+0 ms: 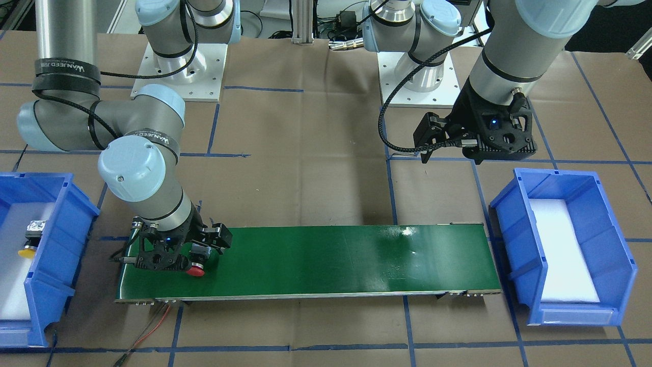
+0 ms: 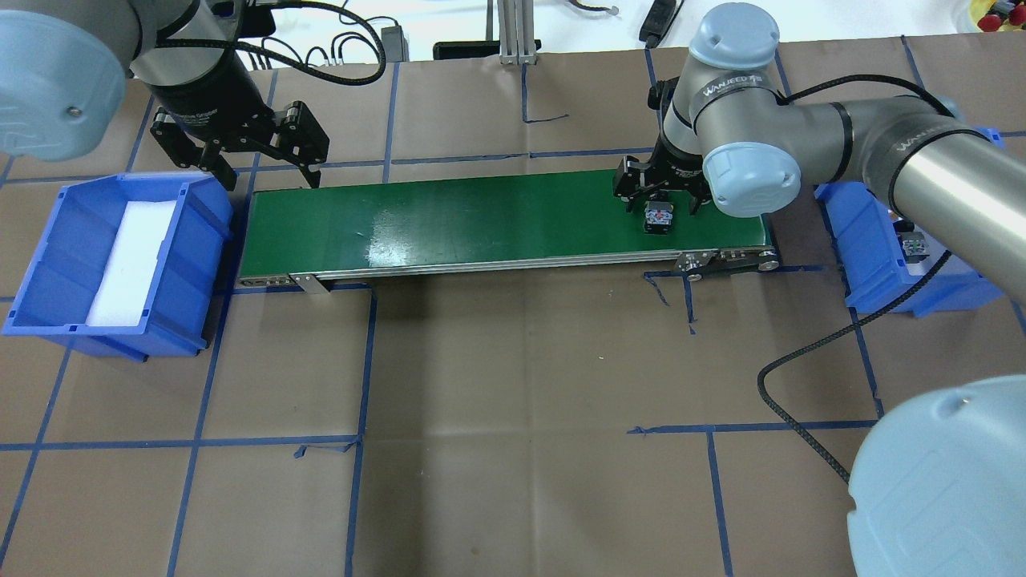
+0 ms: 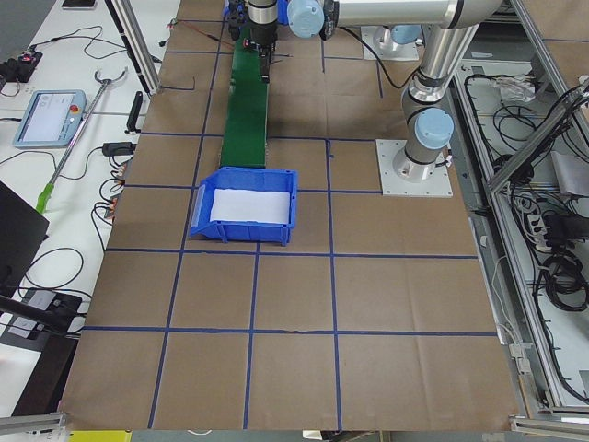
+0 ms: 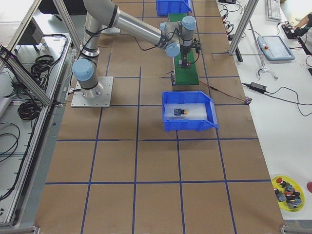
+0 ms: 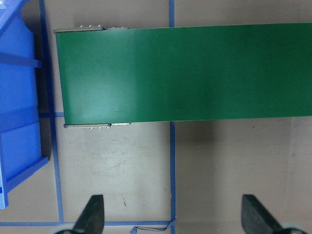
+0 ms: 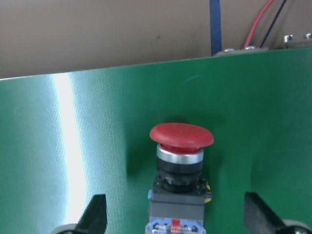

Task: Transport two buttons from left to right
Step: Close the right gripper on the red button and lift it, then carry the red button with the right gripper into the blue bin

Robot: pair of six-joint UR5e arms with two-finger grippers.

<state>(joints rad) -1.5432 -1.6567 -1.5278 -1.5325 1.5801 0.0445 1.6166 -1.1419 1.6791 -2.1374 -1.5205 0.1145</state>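
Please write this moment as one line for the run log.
right end effector: open around red button on green belt | left end effector: open, empty, beside belt's other end | yellow button: in right blue bin

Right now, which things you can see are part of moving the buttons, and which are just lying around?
In the job: red button, yellow button in right blue bin, left blue bin, green belt, right gripper, left gripper.
Lying about: yellow dish of parts, teach pendant.
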